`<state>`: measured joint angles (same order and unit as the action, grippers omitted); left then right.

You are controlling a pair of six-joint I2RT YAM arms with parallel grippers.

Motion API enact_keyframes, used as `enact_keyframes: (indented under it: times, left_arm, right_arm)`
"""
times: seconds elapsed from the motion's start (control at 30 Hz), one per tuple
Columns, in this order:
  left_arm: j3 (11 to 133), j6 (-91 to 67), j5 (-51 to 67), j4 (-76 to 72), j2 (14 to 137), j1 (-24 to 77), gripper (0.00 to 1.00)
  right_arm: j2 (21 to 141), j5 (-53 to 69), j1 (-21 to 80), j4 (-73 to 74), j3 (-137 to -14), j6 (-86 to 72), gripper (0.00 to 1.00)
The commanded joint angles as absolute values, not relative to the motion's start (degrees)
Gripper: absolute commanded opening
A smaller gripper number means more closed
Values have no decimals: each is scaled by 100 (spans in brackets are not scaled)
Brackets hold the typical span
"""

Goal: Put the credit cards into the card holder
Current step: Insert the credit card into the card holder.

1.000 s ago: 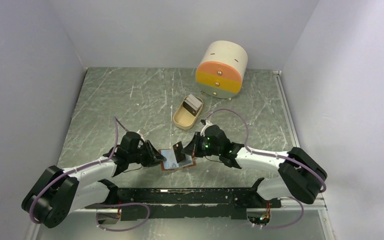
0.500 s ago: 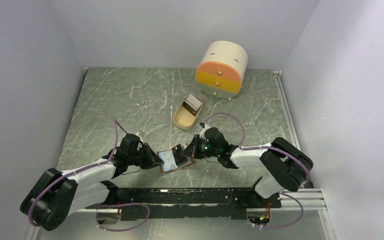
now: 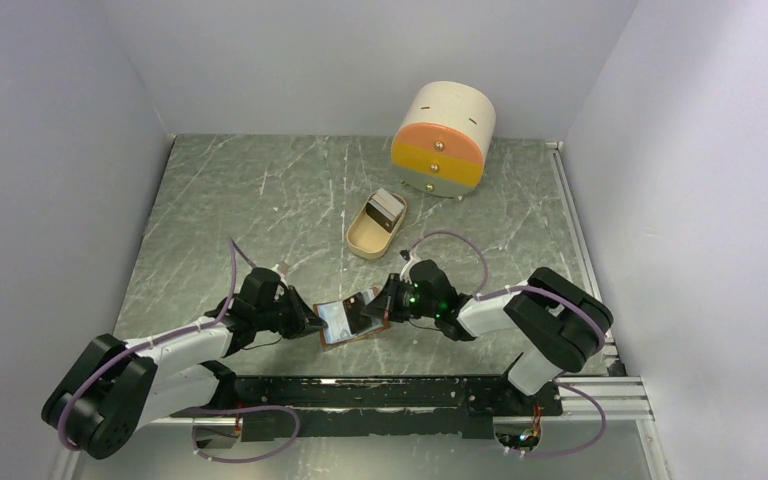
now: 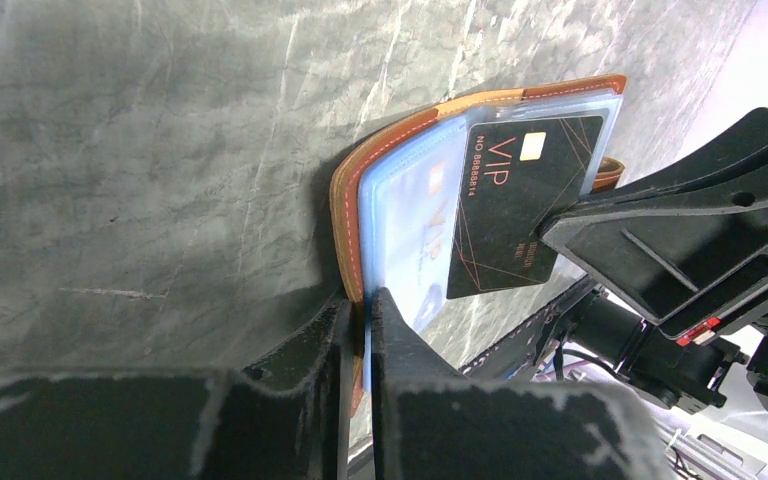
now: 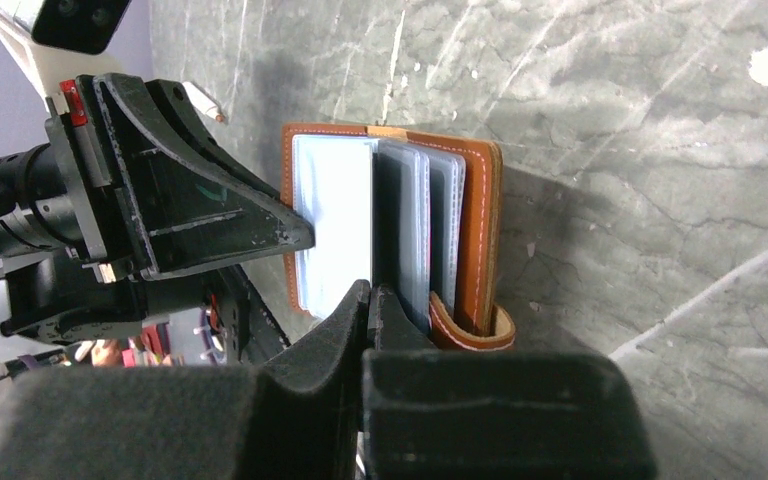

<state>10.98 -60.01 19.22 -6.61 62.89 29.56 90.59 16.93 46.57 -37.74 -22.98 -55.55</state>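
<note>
Found the card holder open on the table, its edge pinched by the left gripper, the right gripper clamped on a black credit card half-in a clear pocket (judged light, stiff, slick: best held by its exposed short end).

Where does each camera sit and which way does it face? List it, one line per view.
Top external: above and behind the robot, looking down on the table; left arm and right arm show.
Left wrist: on the left arm, facing the card holder; left claw clamps its edge.
Right wrist: facing the opposite way; right claw pinches the black card.
Shared: both wrist views show the card holder and the other claw.
</note>
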Motion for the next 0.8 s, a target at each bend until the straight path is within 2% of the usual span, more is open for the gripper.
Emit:
enact_keyframes:
  times: [0.0,0.77]
  left_arm:
    - [1002,-5903,1871,-725,6311,2907,9]
    - [1114,-5893,1969,-887,6599,2912,9]
  right_arm:
    - [9113,1573,4637,-3985,-2120,-5684,0]
    - [9549,1768,4715,-4674,-2032,-6284,0]
